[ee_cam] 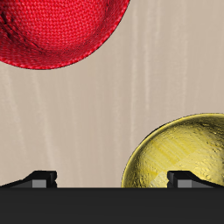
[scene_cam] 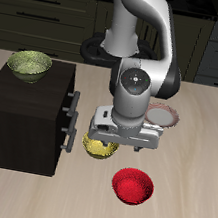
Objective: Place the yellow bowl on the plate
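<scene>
- Yellow bowl (scene_cam: 99,148) sits upright, mouth up, at frame centre on the table (scene_cam: 196,147), just beside the dark cabinet (scene_cam: 23,116); round, no long axis.
- Gripper (scene_cam: 115,143) hangs over it; fingers (ee_cam: 39,178) apart, holding nothing.
- Plate (scene_cam: 165,117) lies behind the arm, partly hidden.
- Red bowl (scene_cam: 132,185) nearer the front edge.
- Pale wood tabletop; dark kitchen drawers behind.

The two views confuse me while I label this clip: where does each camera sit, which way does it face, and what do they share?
Exterior view: in front of and above the table, facing the robot's base; shows the arm, claw over the yellow bowl, the plate and the cabinet.
Wrist view: on the claw, looking down at the table; the dark fingertips and a dark band of the gripper body show along the bottom edge.
Shared: yellow bowl and red bowl.
</scene>
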Tool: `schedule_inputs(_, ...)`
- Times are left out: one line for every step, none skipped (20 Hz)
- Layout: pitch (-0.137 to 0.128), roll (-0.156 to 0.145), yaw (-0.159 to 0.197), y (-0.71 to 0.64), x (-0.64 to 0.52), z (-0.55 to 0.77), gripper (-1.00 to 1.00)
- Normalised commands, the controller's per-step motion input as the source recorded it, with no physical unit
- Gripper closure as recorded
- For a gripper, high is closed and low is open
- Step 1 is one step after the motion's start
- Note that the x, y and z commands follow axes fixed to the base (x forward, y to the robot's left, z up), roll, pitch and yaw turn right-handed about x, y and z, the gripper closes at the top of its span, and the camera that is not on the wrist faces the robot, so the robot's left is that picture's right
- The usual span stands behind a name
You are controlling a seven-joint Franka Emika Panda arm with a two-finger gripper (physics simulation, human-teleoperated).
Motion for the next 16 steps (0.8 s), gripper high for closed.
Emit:
schedule_inputs(0.033,0.048,0.009,0.17,-0.08,-0.22,-1.00)
schedule_inputs(-0.004,0.005,0.054,0.11,-0.06,-0.10,-1.00)
schedule_inputs(0.000,0.000,0.000,0.00,0.00,0.00,-1.00)
schedule_inputs(0.041,0.017,-0.039,0.00,0.00,-0.22,-1.00)
schedule_inputs(0.002,-0.003,0.034,-0.05,0.04,-0.11,-1.00)
schedule_inputs(0.024,0.014,0.015,-0.01,0.01,-0.18,-1.00)
schedule_inputs(0.032,0.006,0.010,-0.02,-0.02,-0.14,-1.00)
schedule_inputs(0.000,-0.005,0.028,-0.01,0.03,-0.10,-1.00)
schedule_inputs(0.027,0.022,-0.003,0.17,-0.08,-0.18,-1.00)
schedule_inputs(0.019,0.029,0.002,-0.02,0.03,-0.14,-1.00)
schedule_inputs(0.028,0.109,-0.064,0.11,-0.03,-0.17,-1.00)
schedule_inputs(0.030,0.000,0.048,0.06,-0.04,-0.10,-1.00)
schedule_inputs(-0.023,0.155,0.016,0.13,-0.01,-0.08,-1.00)
schedule_inputs(0.021,-0.063,-0.039,-0.08,-0.09,-0.03,-1.00)
schedule_inputs(-0.039,0.059,-0.106,-0.01,-0.09,-0.02,1.00)
schedule_inputs(-0.035,0.038,0.018,0.05,-0.08,0.03,1.00)
